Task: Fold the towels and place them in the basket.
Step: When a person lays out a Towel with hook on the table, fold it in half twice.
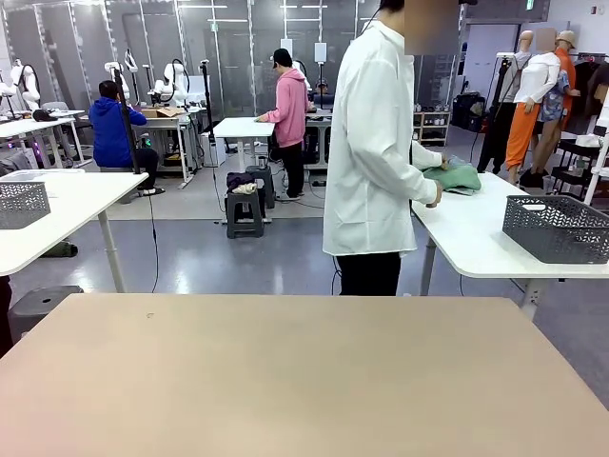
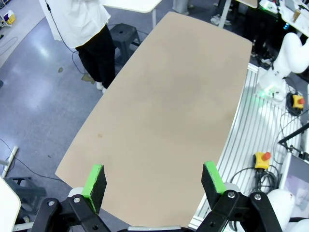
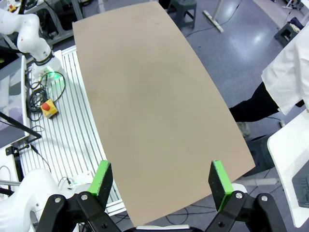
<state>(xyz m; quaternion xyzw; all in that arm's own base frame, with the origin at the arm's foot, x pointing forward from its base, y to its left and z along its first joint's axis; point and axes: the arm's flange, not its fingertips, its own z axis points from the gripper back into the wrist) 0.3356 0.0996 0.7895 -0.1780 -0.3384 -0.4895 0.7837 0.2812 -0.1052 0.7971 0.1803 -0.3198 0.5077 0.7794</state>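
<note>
A person in a white coat (image 1: 371, 143) stands at the far side of my tan table (image 1: 285, 381), turned to a white side table on the right. Their hands rest on a mint green towel (image 1: 455, 177) lying there. A dark grey lattice basket (image 1: 557, 228) sits on that same white table, nearer the right edge. High above the tan table (image 2: 164, 121), my left gripper (image 2: 155, 181) is open, nothing between its green pads. My right gripper (image 3: 163, 180) hangs open too, above the bare tabletop (image 3: 154, 106).
Another grey basket (image 1: 21, 204) stands on a white table at the left. The other arm's white base (image 2: 285, 58) and a red stop button (image 2: 262, 158) sit beside the table rail. A stool (image 1: 245, 211) and other people at work lie farther back.
</note>
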